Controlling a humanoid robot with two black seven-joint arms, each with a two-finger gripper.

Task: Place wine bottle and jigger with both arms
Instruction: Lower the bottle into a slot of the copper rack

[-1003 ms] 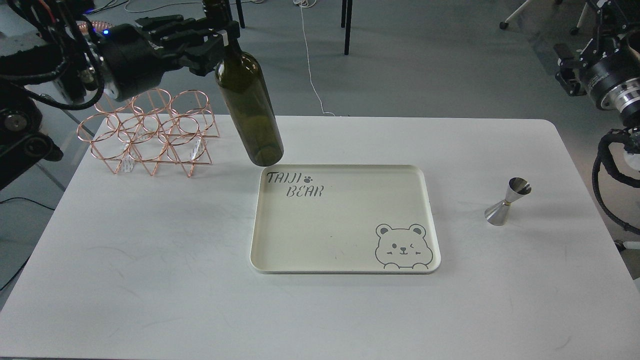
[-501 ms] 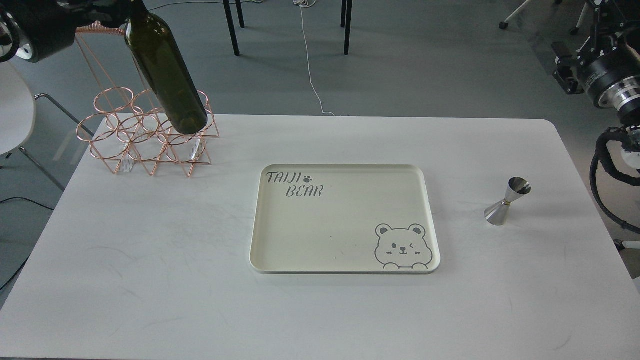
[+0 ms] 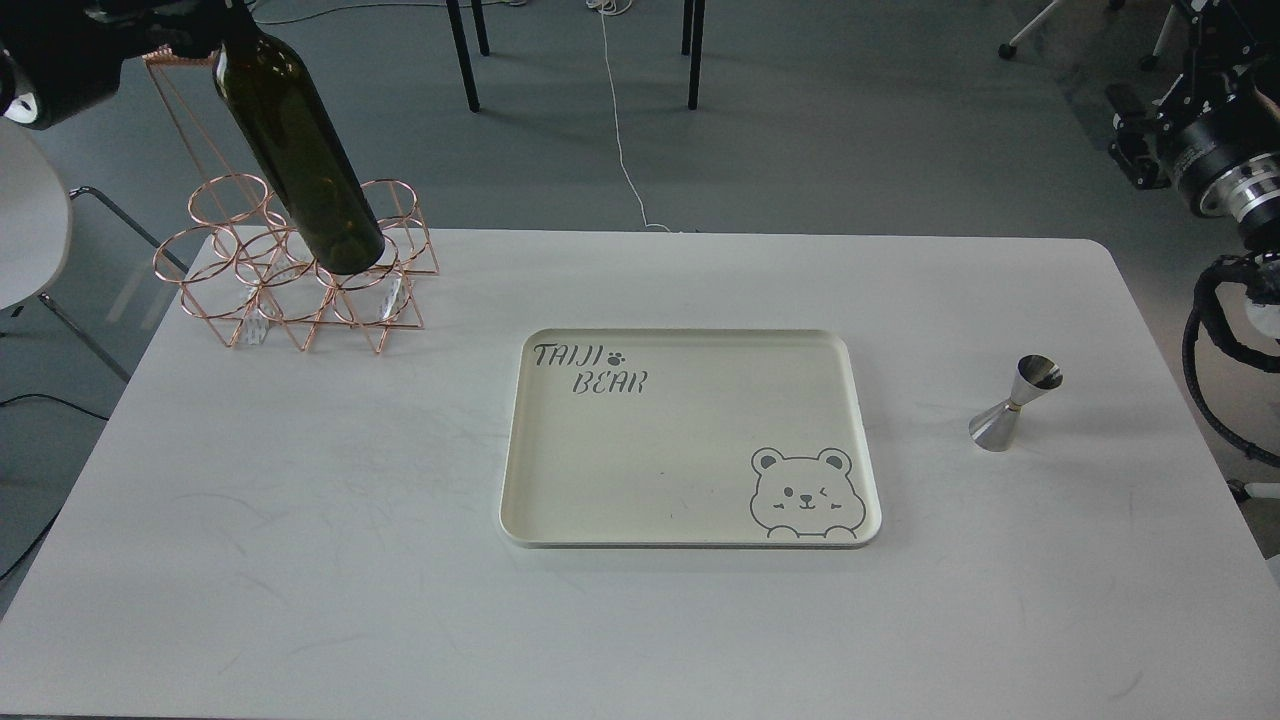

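Note:
The wine bottle (image 3: 300, 150) hangs tilted in the air at the top left, its base over the copper wire rack (image 3: 290, 270). Its neck runs out of the top edge. My left gripper (image 3: 185, 20) shows only as dark parts at the top edge where the neck leaves view, and it carries the bottle. The jigger (image 3: 1015, 403) stands upright on the white table (image 3: 300, 550), to the right of the tray. My right arm (image 3: 1215, 160) is raised at the right edge, well behind and above the jigger. Its gripper end (image 3: 1135, 140) is dark and its fingers cannot be told apart.
A cream tray (image 3: 520, 440) with a bear drawing and "TAIJI BEAR" lettering lies in the table's middle with nothing on it. The copper rack stands at the table's back left corner. Chair legs (image 3: 692, 50) and a white cable (image 3: 620, 130) are on the floor behind the table.
My left arm has swung the bottle from above the tray's back left corner far to the left, over the copper rack. The jigger and right arm have barely moved.

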